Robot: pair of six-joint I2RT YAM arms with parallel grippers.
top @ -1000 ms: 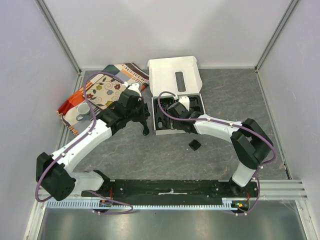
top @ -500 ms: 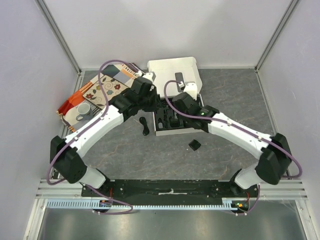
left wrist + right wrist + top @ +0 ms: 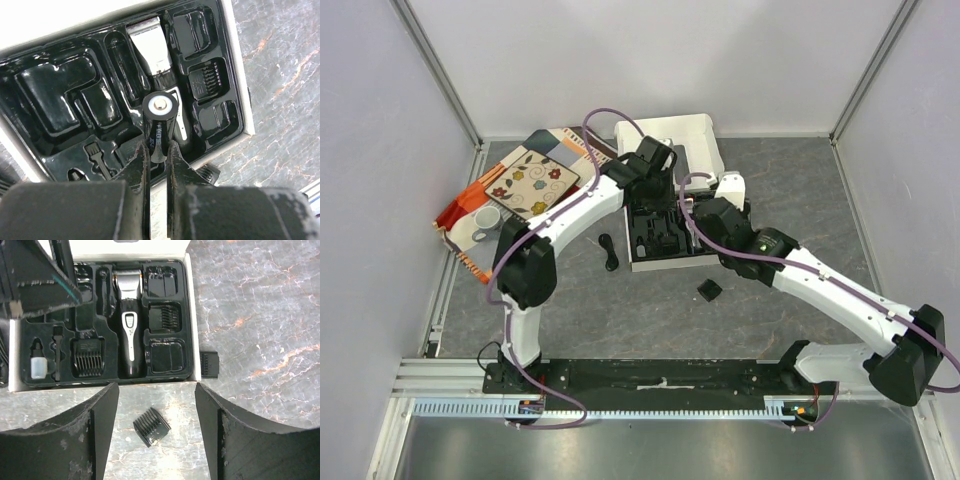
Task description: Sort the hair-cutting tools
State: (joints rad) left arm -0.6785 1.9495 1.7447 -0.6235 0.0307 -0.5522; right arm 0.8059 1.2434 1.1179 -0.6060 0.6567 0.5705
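In the tray's (image 3: 107, 347) middle slot, the clipper (image 3: 129, 325), blade end toward the lid (image 3: 670, 140). In the pockets on either side of it, combs (image 3: 87, 357), plus a small white bottle (image 3: 38, 365) and a thin brush (image 3: 57, 357) at the tray's left end (as seen from the right wrist). Just above the tray, over the clipper's body, a short black cylinder (image 3: 159, 125) with a silver end cap, pinched between the fingers of the left gripper (image 3: 157, 150) and clamped firmly. On the table (image 3: 260, 300) just in front of the tray and apart from it, a loose comb (image 3: 151, 426). Over that spot, the right gripper (image 3: 156, 390), jaws spread wide, holding nothing. Just outside the tray's right wall, one more black toothed piece (image 3: 210, 364). Left of the tray, the cord (image 3: 610, 252) on the table. Well beyond that, a cup (image 3: 487, 217) on a patterned cloth (image 3: 525, 180).
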